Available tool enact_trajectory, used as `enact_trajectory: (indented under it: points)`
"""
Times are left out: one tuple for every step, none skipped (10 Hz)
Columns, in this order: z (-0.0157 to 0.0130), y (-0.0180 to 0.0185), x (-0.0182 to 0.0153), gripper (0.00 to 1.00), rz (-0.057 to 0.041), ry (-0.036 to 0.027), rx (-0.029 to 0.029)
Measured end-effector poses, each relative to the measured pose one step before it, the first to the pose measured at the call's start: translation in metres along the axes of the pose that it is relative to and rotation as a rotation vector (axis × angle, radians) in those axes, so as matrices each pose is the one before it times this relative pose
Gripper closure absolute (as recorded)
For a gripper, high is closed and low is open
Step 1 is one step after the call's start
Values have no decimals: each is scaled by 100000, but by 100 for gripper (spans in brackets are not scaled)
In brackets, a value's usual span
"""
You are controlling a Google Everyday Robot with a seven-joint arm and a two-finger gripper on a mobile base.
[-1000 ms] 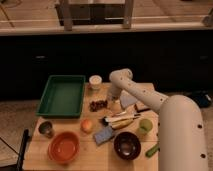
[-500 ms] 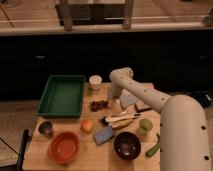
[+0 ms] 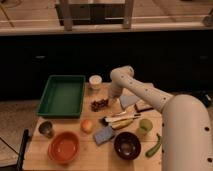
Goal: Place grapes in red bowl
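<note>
While just left of tool [image 3: 111,100], grapes [image 3: 99,104].

No readable text, label or number shows on anything here.

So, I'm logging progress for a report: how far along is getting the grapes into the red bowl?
Nothing looks done: the dark reddish-purple grape cluster lies on the wooden table, and the round orange-red bowl holds nothing. In hand: the gripper sits just right of the grapes. Left: grasping, carrying to the bowl, releasing.
</note>
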Motion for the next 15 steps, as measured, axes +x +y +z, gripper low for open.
enact_trajectory:
  points:
    - [-213, -54, -5, 99, -893, 96, 343]
    - [-260, -40, -77, 99, -874, 210, 450]
    - [-242, 79, -53, 99, -927, 174, 406]
    - [-191, 22, -14, 99, -1609, 104, 510]
    - [-197, -6, -50, 99, -1662, 60, 395]
    - [-217, 48, -131, 99, -607, 97, 228]
    - [-234, 12, -192, 99, -488, 16, 238]
    - [-37, 15, -52, 99, -235, -38, 82]
    - [-15, 18, -68, 98, -390, -71, 49]
    - [2, 71, -5, 94, -472, 1, 88]
    - [-205, 81, -317, 93, -1645, 46, 246]
    - [-113, 78, -214, 92, -1110, -32, 57]
    - [-30, -70, 2, 88, -195, -67, 57]
    - [210, 28, 128, 85, -412, -34, -134]
    - [82, -43, 3, 85, -396, -42, -35]
